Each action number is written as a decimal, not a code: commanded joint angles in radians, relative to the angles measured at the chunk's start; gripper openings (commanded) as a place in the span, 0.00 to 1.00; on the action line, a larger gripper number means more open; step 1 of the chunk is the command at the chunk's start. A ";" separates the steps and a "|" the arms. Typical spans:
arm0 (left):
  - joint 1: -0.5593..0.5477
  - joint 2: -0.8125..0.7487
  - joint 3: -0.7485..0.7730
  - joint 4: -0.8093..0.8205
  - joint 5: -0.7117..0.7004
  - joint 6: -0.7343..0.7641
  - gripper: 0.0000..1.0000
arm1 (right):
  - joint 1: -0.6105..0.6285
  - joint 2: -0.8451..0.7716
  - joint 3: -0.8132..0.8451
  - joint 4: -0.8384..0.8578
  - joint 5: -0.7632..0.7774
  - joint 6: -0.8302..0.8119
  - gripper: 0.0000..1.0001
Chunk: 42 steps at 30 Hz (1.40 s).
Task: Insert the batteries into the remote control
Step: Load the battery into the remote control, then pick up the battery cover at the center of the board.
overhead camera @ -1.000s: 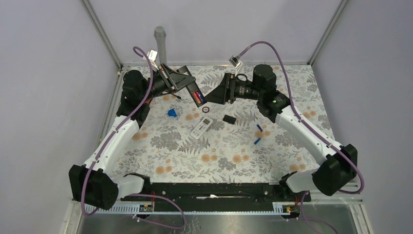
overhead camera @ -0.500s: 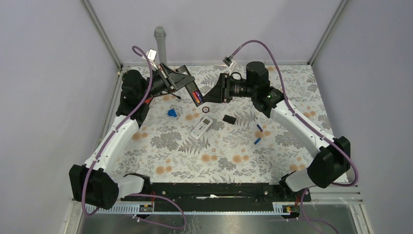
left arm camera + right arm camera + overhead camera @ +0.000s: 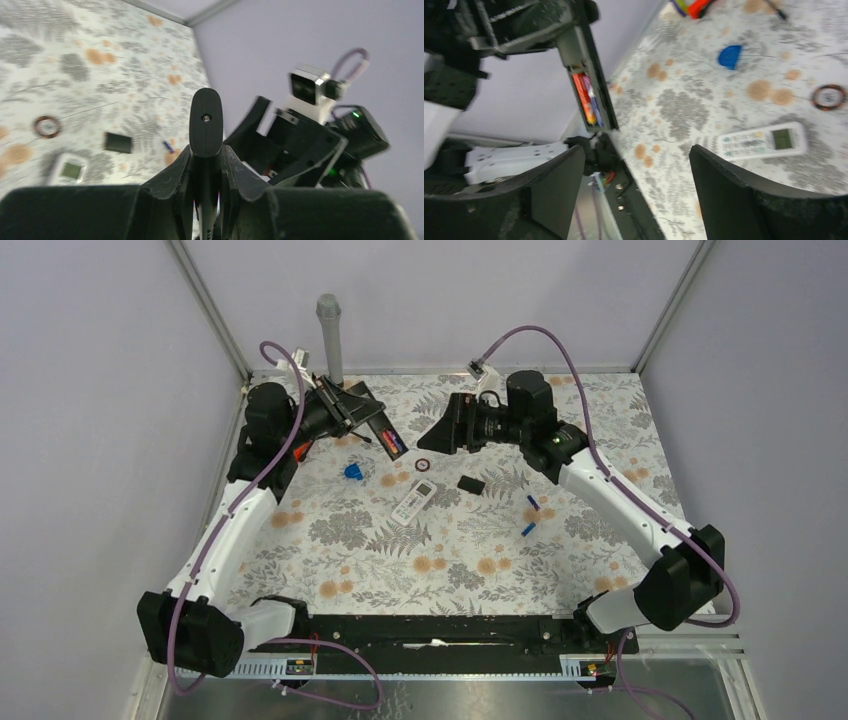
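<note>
Inside the remote [image 3: 600, 87], 2 batteries [image 3: 587, 100]

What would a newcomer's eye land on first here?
The left tool grips a dark remote, held up above the table at far left, its open bay showing orange-red and purple batteries. The right tool faces it, open and empty. A white remote lies flat mid-scene.
</note>
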 commanded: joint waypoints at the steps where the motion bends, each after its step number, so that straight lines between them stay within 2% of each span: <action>1: 0.041 -0.062 0.026 -0.183 -0.188 0.143 0.00 | -0.017 -0.058 -0.078 -0.058 0.217 -0.199 0.87; 4: 0.065 -0.087 -0.016 -0.181 -0.197 0.145 0.00 | -0.018 -0.013 -0.154 -0.102 0.416 -0.438 0.89; 6: 0.079 -0.103 -0.031 -0.170 -0.193 0.142 0.00 | -0.018 0.061 -0.146 -0.166 0.503 -0.615 0.90; 8: 0.093 -0.108 -0.032 -0.169 -0.183 0.140 0.00 | -0.018 0.162 -0.057 -0.281 0.561 -0.755 0.90; 11: 0.112 -0.104 -0.019 -0.181 -0.163 0.144 0.00 | -0.017 0.314 0.087 -0.471 0.614 -0.848 0.90; 13: 0.123 -0.102 -0.019 -0.180 -0.153 0.140 0.00 | -0.018 0.376 0.145 -0.520 0.629 -0.870 0.90; 21: 0.164 -0.080 -0.005 -0.168 -0.103 0.129 0.00 | -0.018 0.538 0.202 -0.571 0.707 -0.910 0.90; 30: 0.188 -0.052 -0.005 -0.146 -0.064 0.103 0.00 | -0.023 0.639 0.256 -0.604 0.616 -0.935 0.88; 35: 0.196 -0.044 -0.015 -0.133 -0.055 0.090 0.00 | -0.032 0.654 0.260 -0.623 0.536 -0.928 0.74; 37: 0.199 -0.045 -0.019 -0.129 -0.056 0.082 0.00 | -0.033 0.652 0.250 -0.626 0.531 -0.929 0.66; 42: 0.206 -0.049 -0.027 -0.120 -0.060 0.070 0.00 | -0.034 0.657 0.232 -0.627 0.509 -0.924 0.53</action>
